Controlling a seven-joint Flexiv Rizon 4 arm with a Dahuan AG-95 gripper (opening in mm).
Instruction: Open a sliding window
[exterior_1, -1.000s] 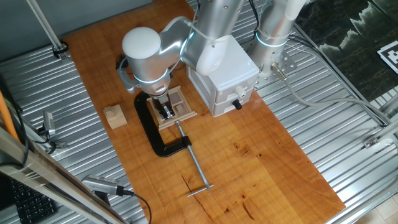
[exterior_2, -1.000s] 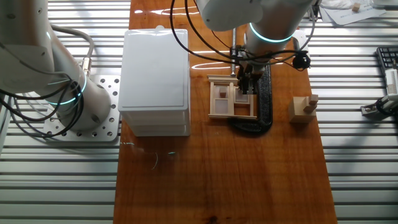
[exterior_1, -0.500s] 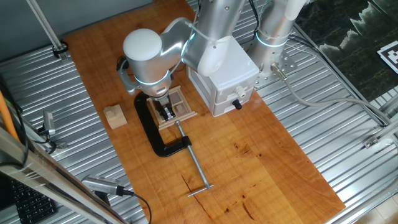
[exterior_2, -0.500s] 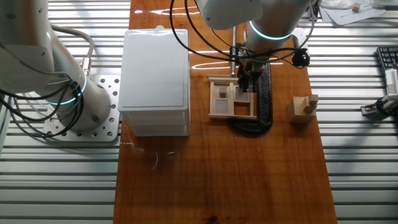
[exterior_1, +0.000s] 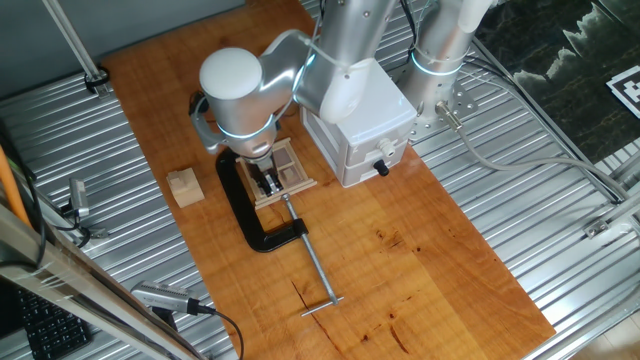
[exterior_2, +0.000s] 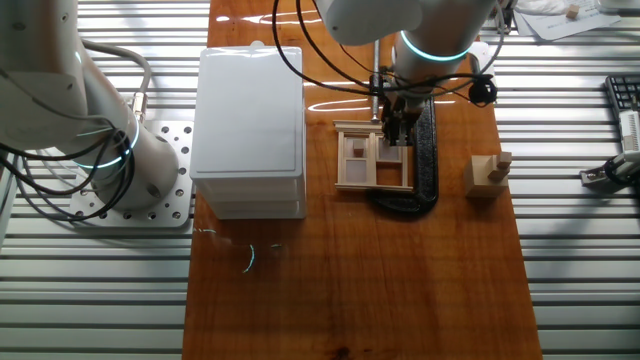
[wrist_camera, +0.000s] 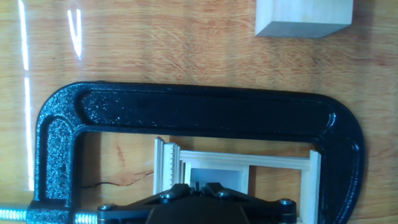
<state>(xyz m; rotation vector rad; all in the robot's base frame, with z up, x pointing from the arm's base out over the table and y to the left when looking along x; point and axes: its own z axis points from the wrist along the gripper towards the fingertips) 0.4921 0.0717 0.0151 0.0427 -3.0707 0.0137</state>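
Note:
The sliding window (exterior_1: 292, 163) is a small light-wood frame with darker panes, lying flat on the wooden table inside a black C-clamp (exterior_1: 262, 238). It also shows in the other fixed view (exterior_2: 358, 160) and in the hand view (wrist_camera: 242, 163). My gripper (exterior_1: 268, 183) points straight down into the frame's near half; it also shows in the other fixed view (exterior_2: 397, 135). In the hand view the gripper (wrist_camera: 204, 186) has its fingertips pressed together at the frame's inner edge. I cannot tell whether they pinch any part of the window.
A white box with a black knob (exterior_1: 365, 130) stands right beside the window. A wooden block with a smaller raised part on top sits left of the clamp. The clamp's long screw rod (exterior_1: 315, 270) runs toward the table front. Ribbed metal surrounds the wooden board.
The arm's wrist has shifted slightly to the right over the window. The window frame and clamp have stayed where they were.

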